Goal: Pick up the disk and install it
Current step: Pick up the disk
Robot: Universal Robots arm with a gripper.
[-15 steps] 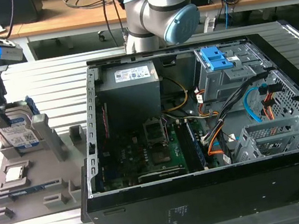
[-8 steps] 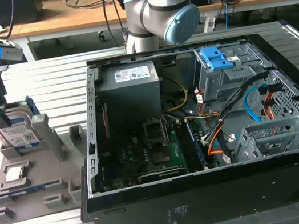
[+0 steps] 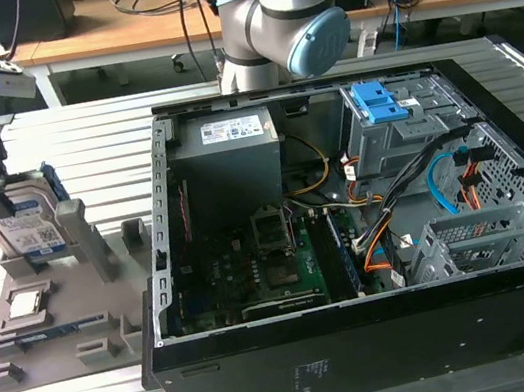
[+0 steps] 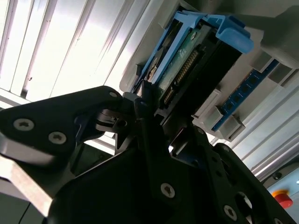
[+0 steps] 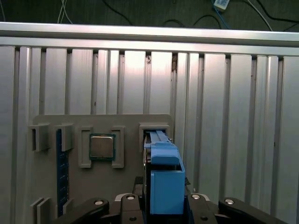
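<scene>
Black fingers (image 4: 145, 135) of the gripper (image 5: 167, 204) clamp both flanks of the disk (image 3: 32, 224), which stands on edge in a slot of the grey holder (image 3: 63, 335) on the table (image 3: 83, 156), well apart from the drive cage (image 3: 385, 118) inside the open case (image 3: 372, 359). Stiff, probably heavy for its size and sensitive to knocks, the disk looks best held by its blue bracket (image 5: 166, 179) and metal sides. That keeps the grip off the exposed circuit board (image 4: 180, 63) and connector pins, with a squeeze firm enough that the smooth plastic does not slip.
</scene>
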